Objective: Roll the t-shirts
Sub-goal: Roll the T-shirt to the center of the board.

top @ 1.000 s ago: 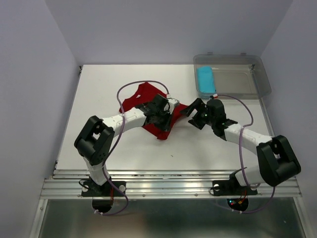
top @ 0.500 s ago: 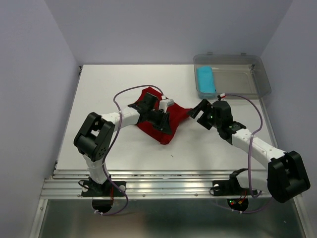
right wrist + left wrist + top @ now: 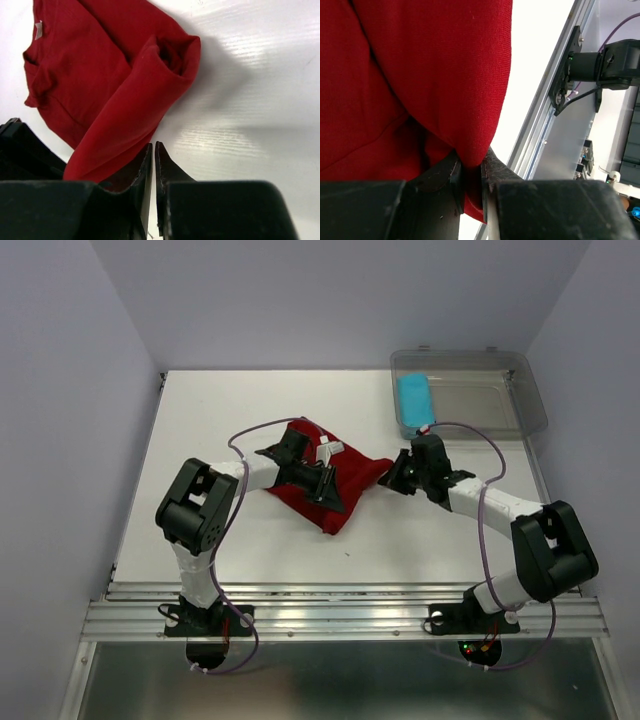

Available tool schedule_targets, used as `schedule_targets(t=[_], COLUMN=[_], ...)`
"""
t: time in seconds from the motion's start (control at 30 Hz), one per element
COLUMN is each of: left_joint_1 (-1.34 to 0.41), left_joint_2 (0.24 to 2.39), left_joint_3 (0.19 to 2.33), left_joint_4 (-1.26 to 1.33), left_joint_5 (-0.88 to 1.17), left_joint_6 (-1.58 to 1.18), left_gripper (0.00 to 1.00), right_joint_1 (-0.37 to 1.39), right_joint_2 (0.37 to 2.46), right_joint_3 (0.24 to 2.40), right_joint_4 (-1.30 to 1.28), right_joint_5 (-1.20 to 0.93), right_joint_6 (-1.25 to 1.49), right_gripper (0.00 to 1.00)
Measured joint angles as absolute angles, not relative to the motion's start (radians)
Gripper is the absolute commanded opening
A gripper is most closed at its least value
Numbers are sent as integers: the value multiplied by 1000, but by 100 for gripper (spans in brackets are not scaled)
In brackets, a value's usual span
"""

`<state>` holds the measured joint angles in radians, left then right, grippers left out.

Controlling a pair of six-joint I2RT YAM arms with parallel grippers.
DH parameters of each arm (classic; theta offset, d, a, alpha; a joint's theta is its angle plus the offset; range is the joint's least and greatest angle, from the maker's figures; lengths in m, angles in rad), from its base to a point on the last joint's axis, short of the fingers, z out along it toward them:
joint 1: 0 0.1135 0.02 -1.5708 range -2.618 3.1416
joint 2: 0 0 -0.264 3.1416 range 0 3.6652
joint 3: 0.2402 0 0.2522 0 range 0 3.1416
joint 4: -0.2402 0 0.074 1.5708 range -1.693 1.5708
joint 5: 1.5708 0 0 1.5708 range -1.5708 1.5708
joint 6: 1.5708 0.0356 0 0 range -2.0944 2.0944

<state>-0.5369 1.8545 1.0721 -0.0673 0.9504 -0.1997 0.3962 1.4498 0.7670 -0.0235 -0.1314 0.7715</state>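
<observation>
The dark red t-shirt (image 3: 345,502) lies bunched in the middle of the table, with one fold stretched out to the right. My left gripper (image 3: 324,481) is over its centre, shut on a fold of the red cloth (image 3: 420,65) that is pinched between its fingers (image 3: 472,172). My right gripper (image 3: 394,478) is at the shirt's right end. Its jaws stand almost together (image 3: 153,150) with nothing between them, and the red fold (image 3: 115,85) lies just left of the left finger. The cyan-blue t-shirt (image 3: 415,404) is a compact roll inside the bin.
A clear plastic bin (image 3: 500,390) stands at the back right corner of the white table (image 3: 200,440). The metal rail (image 3: 340,615) and both arm bases run along the near edge.
My right gripper has closed from wide open at the shirt's right end. The left gripper has barely moved.
</observation>
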Motion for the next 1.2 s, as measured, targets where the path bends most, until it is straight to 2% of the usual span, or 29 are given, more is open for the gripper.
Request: schedule_targets(t=[0.33, 0.37, 0.43, 0.47, 0.57, 0.6, 0.7, 0.73, 0.77, 1.2], left_joint_1=[-526, -525, -523, -521, -520, -519, -515, -514, -513, -488], left_joint_2=[1861, 1867, 1876, 1877, 1879, 1879, 1878, 1878, 1876, 1741], left_joint_3=[1080, 1090, 1108, 1116, 1142, 1154, 1181, 1187, 1189, 1160], left_joint_4=[-78, -90, -104, -112, -141, -156, -190, -198, -207, -239], left_joint_5=[973, 971, 968, 966, 957, 952, 936, 929, 922, 797], left_joint_6=[-196, -190, -183, -179, -160, -149, -137, -131, -126, -138], left_gripper=[0, 11, 22, 33, 49, 50, 63, 69, 80, 82], right_joint_1=[400, 401, 401, 401, 401, 401, 400, 401, 401, 405], right_joint_2=[1601, 1629, 1666, 1685, 1734, 1743, 1773, 1780, 1788, 1858], right_joint_3=[938, 968, 1001, 1016, 1055, 1063, 1093, 1100, 1110, 1182], right_joint_4=[-35, -34, -33, -34, -35, -35, -36, -36, -37, -37], right_joint_5=[-157, -159, -161, -162, -165, -165, -168, -170, -172, -206], right_joint_6=[740, 736, 733, 730, 726, 725, 722, 722, 720, 710], right_gripper=[11, 11, 11, 11, 11, 11, 11, 11, 11, 11])
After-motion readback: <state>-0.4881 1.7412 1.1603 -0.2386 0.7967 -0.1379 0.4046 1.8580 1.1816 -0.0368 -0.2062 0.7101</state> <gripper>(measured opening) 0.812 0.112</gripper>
